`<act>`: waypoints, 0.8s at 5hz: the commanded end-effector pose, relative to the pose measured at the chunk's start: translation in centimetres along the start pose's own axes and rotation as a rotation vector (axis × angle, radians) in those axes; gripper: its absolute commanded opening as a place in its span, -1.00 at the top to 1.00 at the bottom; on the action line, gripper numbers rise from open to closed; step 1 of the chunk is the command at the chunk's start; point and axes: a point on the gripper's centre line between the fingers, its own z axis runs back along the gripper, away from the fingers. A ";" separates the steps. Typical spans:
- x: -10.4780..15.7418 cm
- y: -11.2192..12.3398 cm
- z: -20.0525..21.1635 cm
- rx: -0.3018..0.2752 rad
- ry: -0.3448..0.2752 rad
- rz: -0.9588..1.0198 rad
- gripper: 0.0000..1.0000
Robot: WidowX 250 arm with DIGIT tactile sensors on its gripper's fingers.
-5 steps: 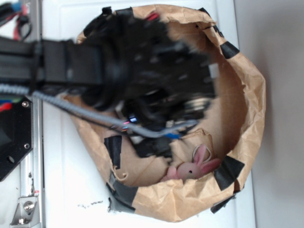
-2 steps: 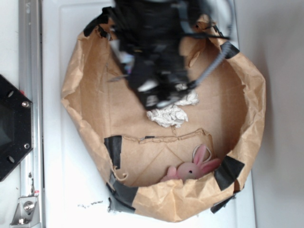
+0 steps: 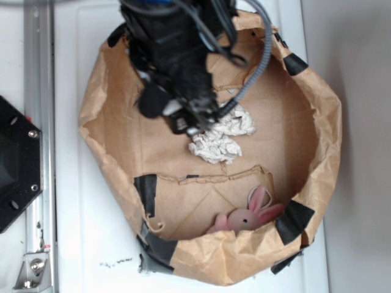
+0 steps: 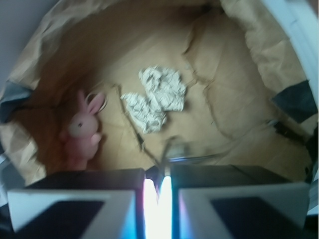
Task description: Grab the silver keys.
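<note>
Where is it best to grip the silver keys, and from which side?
Pinch across the keys from above: they seem to lie low on the paper floor, just ahead of the gripper. Blur hides where the ring is.

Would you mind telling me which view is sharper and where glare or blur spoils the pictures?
Exterior view: sharper, evenly lit; the crumpled white paper ball and pink toy rabbit read clearly. Wrist view: soft overall, with bright glare in the slit between the black gripper jaws.

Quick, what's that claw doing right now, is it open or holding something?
Gripper: nearly shut, only a thin gap; whether it pinches the blurred grey thing at its tips cannot be told.
</note>
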 end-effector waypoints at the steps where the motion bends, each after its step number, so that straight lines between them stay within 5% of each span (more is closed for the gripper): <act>1: -0.2 -2.0 2.1 0.035 -0.122 -0.052 1.00; 4: -0.4 -3.7 3.5 0.013 -0.130 -0.066 1.00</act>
